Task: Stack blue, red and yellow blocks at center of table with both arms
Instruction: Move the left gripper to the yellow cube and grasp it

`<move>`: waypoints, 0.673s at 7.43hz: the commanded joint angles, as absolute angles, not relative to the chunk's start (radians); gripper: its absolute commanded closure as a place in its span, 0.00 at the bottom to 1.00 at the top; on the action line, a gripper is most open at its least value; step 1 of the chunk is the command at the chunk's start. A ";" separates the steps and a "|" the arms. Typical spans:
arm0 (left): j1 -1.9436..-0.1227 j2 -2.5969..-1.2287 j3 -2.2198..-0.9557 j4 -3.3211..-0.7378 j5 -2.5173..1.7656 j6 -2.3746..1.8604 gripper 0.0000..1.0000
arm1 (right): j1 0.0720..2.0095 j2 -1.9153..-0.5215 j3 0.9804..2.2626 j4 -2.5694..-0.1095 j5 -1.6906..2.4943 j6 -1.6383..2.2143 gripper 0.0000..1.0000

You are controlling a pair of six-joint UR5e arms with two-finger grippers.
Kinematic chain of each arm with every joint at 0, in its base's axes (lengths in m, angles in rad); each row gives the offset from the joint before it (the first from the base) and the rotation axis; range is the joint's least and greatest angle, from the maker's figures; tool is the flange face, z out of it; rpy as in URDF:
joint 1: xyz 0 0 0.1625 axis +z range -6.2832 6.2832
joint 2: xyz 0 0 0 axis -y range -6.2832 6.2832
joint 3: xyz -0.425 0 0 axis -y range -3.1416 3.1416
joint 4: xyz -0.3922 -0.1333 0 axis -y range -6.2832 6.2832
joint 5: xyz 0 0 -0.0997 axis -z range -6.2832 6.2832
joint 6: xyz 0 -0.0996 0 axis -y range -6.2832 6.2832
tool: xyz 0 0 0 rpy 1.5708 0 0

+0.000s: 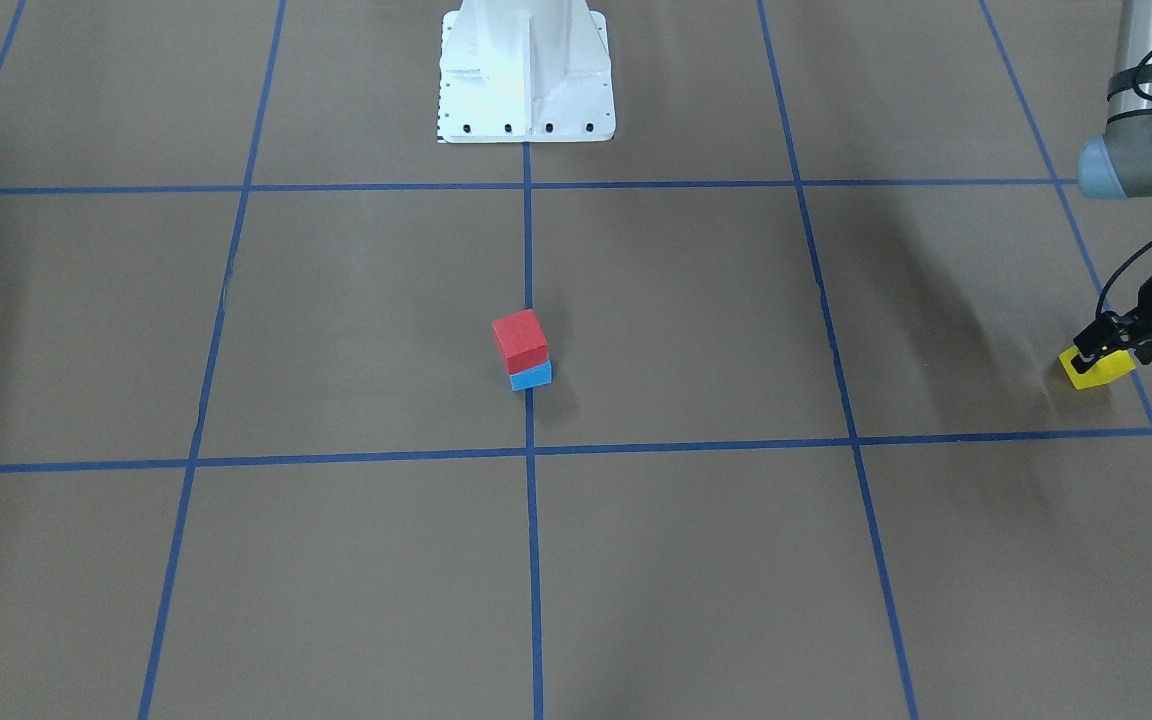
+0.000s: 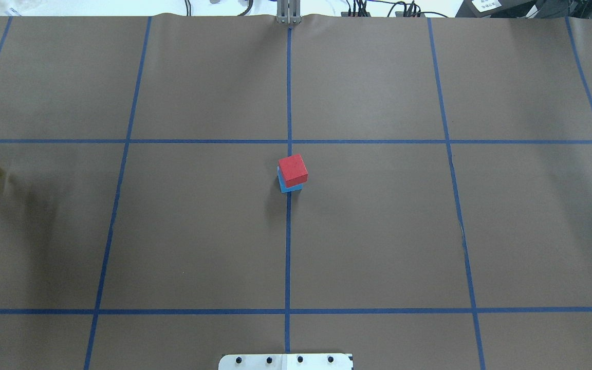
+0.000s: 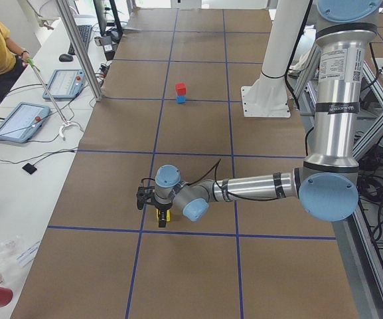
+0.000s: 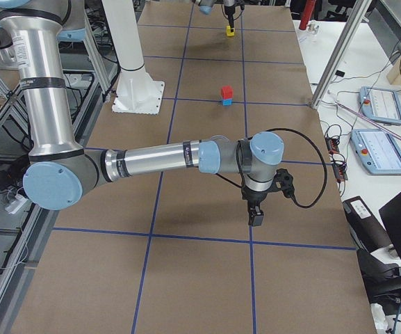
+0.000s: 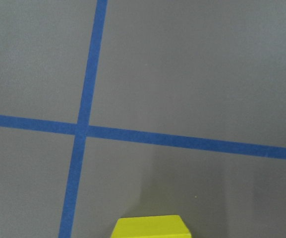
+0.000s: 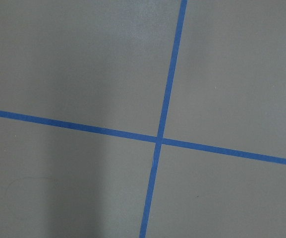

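The left arm's black fingers [image 1: 1088, 351] sit over the small yellow cube [image 1: 1101, 372] by the brown worktop's [image 1: 696, 320] left edge, grip unclear, so a weak hold could drop it.

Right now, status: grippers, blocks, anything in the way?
Left gripper on yellow block, fingers straddling it, grip unconfirmed. Right gripper over table, empty, open or closed unreadable. Red block sits on blue block at center. Nothing between yellow block and center.
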State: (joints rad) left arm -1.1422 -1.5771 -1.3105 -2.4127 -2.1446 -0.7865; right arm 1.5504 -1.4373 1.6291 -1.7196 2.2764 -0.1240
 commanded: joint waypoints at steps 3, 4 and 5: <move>-1.115 -1.580 -1.292 -2.436 -2.141 -0.781 0.51 | 1.551 -1.437 1.631 -1.720 2.276 -0.126 0.00; -1.108 -1.578 -1.295 -2.436 -2.141 -0.756 0.75 | 1.551 -1.437 1.629 -1.720 2.276 -0.124 0.00; -1.108 -1.580 -1.311 -2.436 -2.146 -0.755 1.00 | 1.551 -1.439 1.631 -1.720 2.276 -0.124 0.00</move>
State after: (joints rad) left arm -1.1123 -1.5790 -1.2979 -2.4359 -2.1428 -0.7652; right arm 1.5508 -1.4377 1.6298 -1.7196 2.2764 -0.1248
